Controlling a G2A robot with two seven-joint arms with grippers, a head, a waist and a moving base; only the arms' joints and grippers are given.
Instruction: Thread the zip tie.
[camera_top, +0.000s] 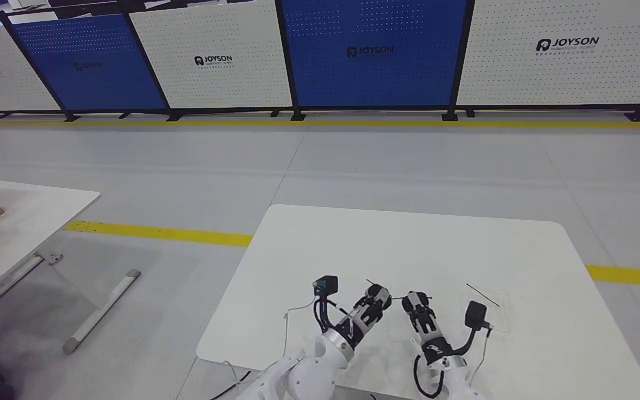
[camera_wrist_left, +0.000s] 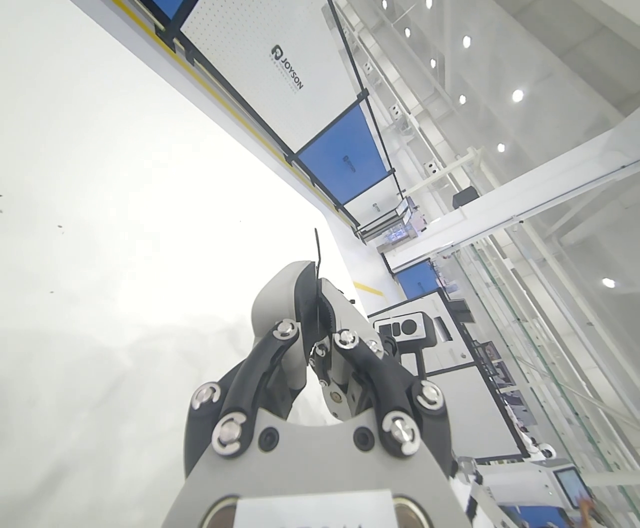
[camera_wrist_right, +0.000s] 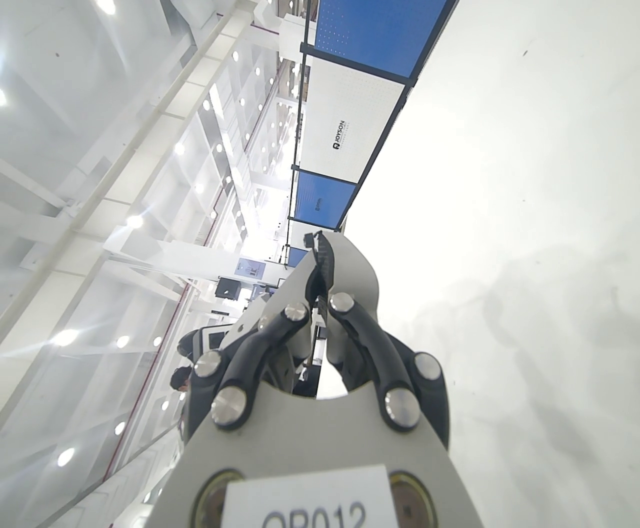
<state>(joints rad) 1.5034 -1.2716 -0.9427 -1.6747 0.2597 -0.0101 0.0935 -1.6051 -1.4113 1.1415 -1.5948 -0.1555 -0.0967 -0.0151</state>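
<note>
Low over the white table's (camera_top: 420, 240) near edge, my two grippers face each other closely. My left gripper (camera_top: 376, 296) is shut on a thin black zip tie (camera_wrist_left: 317, 250); the strap's tip pokes out past the closed fingertips (camera_wrist_left: 305, 272). My right gripper (camera_top: 414, 301) is shut on the zip tie's other end, its small black head (camera_wrist_right: 311, 240) showing at the fingertips (camera_wrist_right: 345, 260). In the top view a fine dark line of zip tie (camera_top: 393, 295) runs between the two grippers.
A second black zip tie (camera_top: 483, 293) lies loose on the table to the right of my right arm. Another white table (camera_top: 40, 215) stands off to the left across the floor. Blue and white partition panels (camera_top: 370, 50) line the far side.
</note>
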